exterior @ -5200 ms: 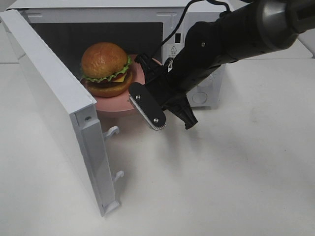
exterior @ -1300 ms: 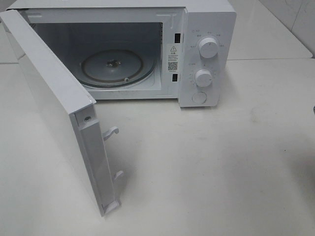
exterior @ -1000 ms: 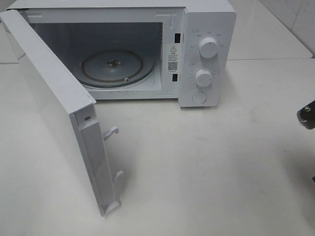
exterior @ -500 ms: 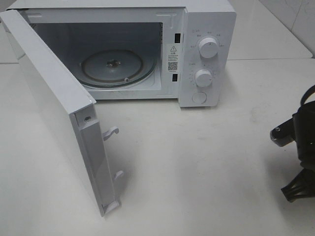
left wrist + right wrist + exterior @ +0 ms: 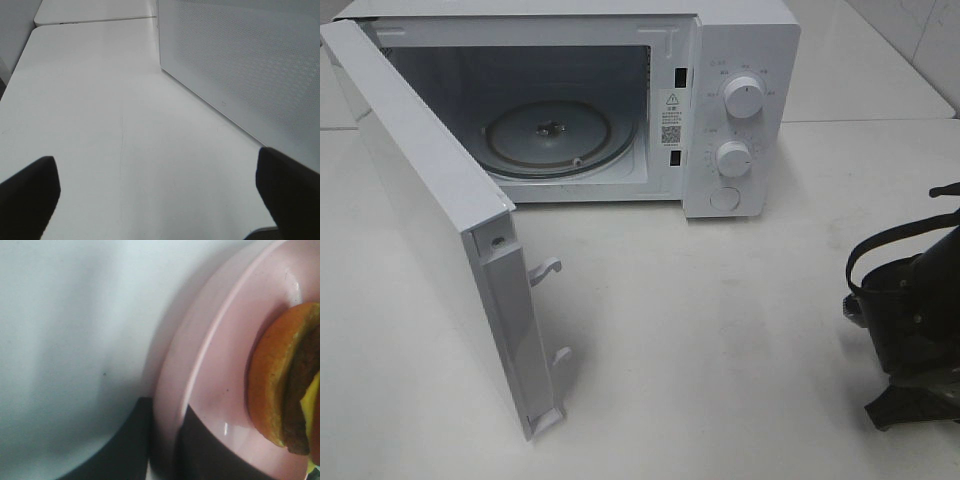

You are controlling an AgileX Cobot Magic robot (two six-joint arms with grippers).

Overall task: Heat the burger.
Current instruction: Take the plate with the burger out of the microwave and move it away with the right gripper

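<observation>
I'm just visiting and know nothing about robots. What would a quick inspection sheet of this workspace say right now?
Surface: white table, bare in front of the microwave.
Job's things: burger sits on pink plate; microwave door wide open, glass turntable empty.
Clutter: nothing seen.
Grippers: right gripper has its jaws clamped on the plate rim; left gripper has jaws wide open, holding nothing.
Cables: black cable loops over the right arm.
Surroundings: white tabletops behind the microwave.

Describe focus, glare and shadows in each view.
Exterior high: sharp, even light, soft shadow beside the microwave door. Left wrist: left gripper's fingertips blurred, table sharp. Right wrist: pink plate and burger soft, small glints on plate.
</observation>
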